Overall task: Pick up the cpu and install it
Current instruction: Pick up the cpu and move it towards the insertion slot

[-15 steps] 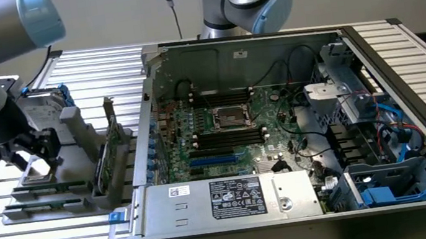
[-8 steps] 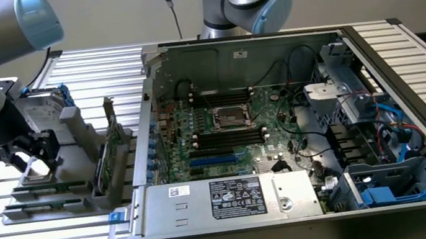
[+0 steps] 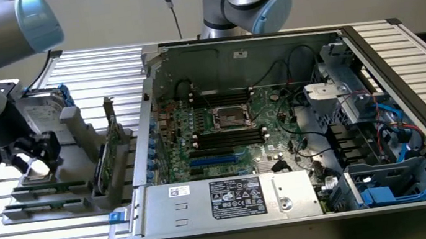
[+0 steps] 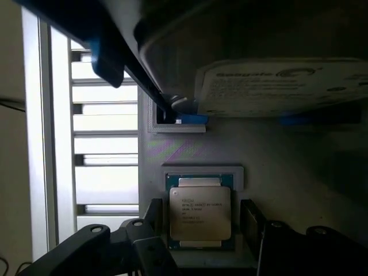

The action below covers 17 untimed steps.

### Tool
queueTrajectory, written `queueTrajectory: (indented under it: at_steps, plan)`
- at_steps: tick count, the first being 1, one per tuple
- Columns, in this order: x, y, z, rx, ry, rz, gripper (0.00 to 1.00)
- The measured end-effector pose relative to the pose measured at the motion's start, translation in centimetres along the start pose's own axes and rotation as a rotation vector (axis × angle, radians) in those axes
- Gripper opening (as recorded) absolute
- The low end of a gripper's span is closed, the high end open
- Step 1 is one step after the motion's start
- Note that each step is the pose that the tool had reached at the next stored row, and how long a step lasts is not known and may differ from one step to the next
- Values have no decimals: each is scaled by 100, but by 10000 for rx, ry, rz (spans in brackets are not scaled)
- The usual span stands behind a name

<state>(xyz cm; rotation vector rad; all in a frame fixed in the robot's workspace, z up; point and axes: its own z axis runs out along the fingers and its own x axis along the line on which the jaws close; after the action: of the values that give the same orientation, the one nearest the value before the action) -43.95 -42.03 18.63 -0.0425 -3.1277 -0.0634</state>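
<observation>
Wrist view | end effector (image 4: 201, 217) released, astride cpu (image 4: 200, 210) | hard drive (image 4: 282, 86) label: Seagate

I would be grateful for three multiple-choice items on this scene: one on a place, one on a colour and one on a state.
1. Where is the cpu?
A. in the socket
B. in a grey holder beside the case
C. on the floor

2. Its top is:
A. silver
B. red
C. yellow

3. The claw is:
A. shut on the cpu
B. open, astride the cpu
C. shut on a cable

Key:
1 B, the holder's rim frames it.
2 A, dull metal shows.
3 B, the fingers stand apart with the cpu between them.
</observation>
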Motion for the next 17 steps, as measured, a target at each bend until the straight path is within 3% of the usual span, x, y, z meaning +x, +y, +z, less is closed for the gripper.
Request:
queueTrajectory:
  at_steps: [6, 7, 9, 17]
  plan:
    - [2, -1, 11, 0, -14, 67, 65]
    - [2, -1, 11, 0, -14, 75, 57]
    - [2, -1, 11, 0, -15, 92, 55]
    - [2, 0, -8, -26, -17, 128, 55]
